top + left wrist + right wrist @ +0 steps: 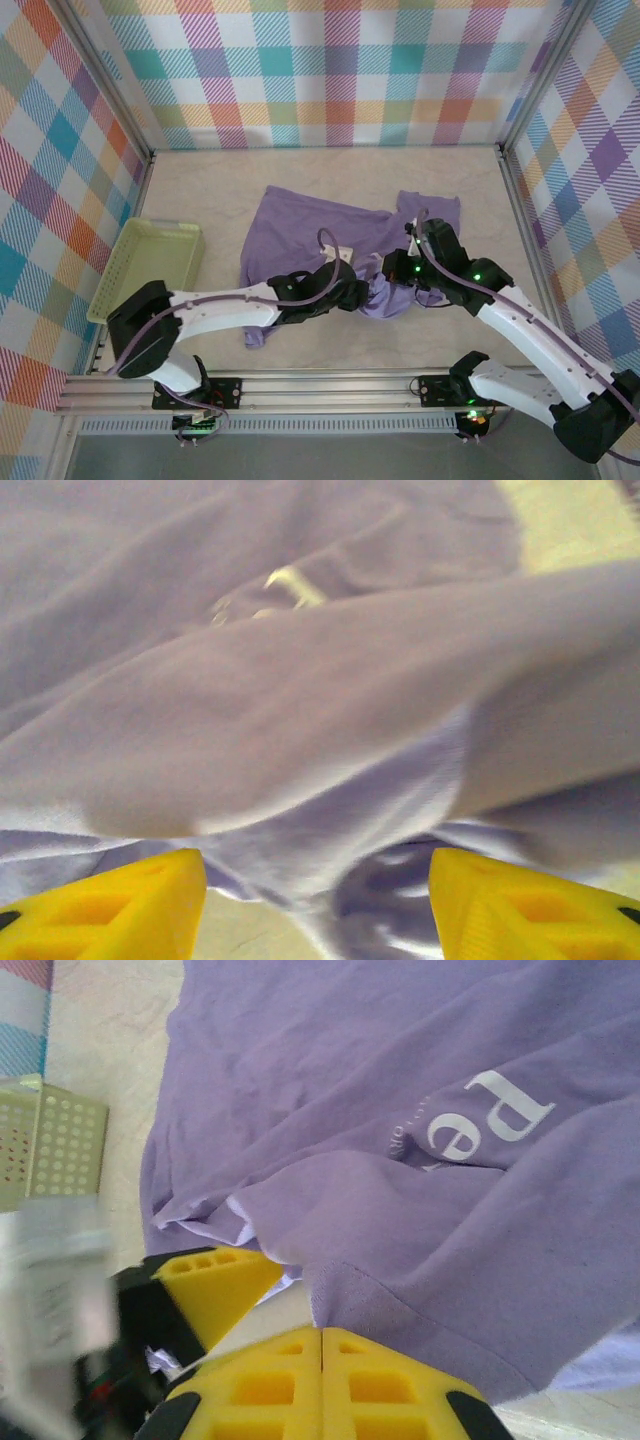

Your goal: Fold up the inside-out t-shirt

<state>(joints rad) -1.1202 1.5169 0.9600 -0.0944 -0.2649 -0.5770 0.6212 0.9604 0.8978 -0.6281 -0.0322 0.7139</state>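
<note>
Two grippers are seen at the near edge of the t-shirt (310, 235), mid-table (210, 190). Right gripper (321, 1334) is clenched, fingers pressed tog., w/ a hem fold of the lavender shirt pinched at the tips and gathered into a bunch. Left gripper (318, 885) is released: yellow fingers (110, 905) are held well apart, a fabric ridge lying just ahead, not clamped. White lettering (490, 1110) is seen on the cloth. Rest of the shirt is spread wrinkled toward the far wall. A green basket (150, 262) is set at left, apart from the shirt.
</note>
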